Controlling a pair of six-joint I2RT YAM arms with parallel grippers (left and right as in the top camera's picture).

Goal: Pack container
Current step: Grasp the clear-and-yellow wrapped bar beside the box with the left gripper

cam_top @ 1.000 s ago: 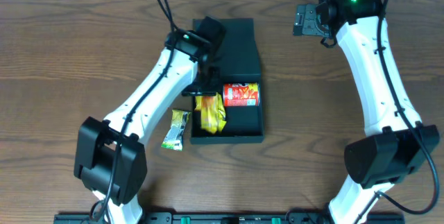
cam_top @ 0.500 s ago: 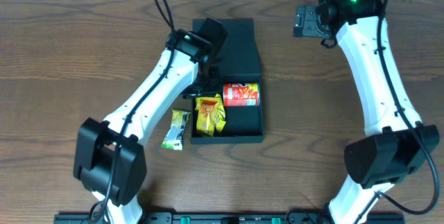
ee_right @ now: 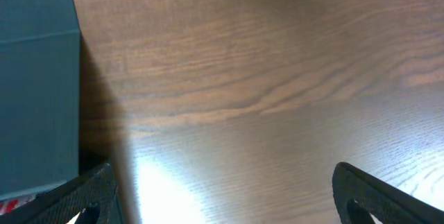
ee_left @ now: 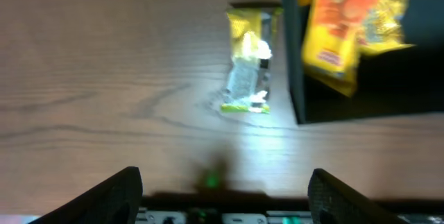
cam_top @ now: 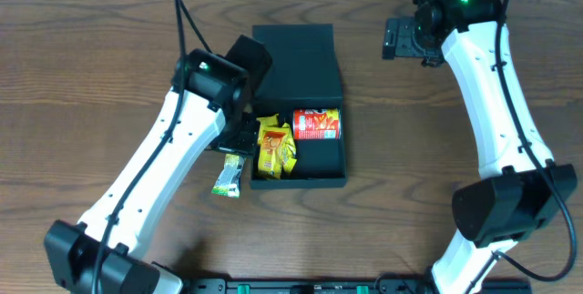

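My overhead view looks straight down on the whole table (cam_top: 91, 57). The left wrist view sits low and close, with the left fingers (ee_left: 114, 193) at its bottom corners. It shares the green packet (ee_left: 248, 78) and the container (ee_left: 388, 99) wall with overhead. The right wrist view is close too, with the right fingers (ee_right: 374, 189) at the bottom and the container's corner at upper left.

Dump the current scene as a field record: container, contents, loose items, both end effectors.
container: open, lid flap folded back
inside: yellow snack packet at left; red chip can on its side beside it
outside: small yellow-green packet on table, just left of the container wall
left end effector: open, empty, near the loose packet, not touching
right end effector: open, empty, over bare table right of the lid
packing: unfinished, one packet out
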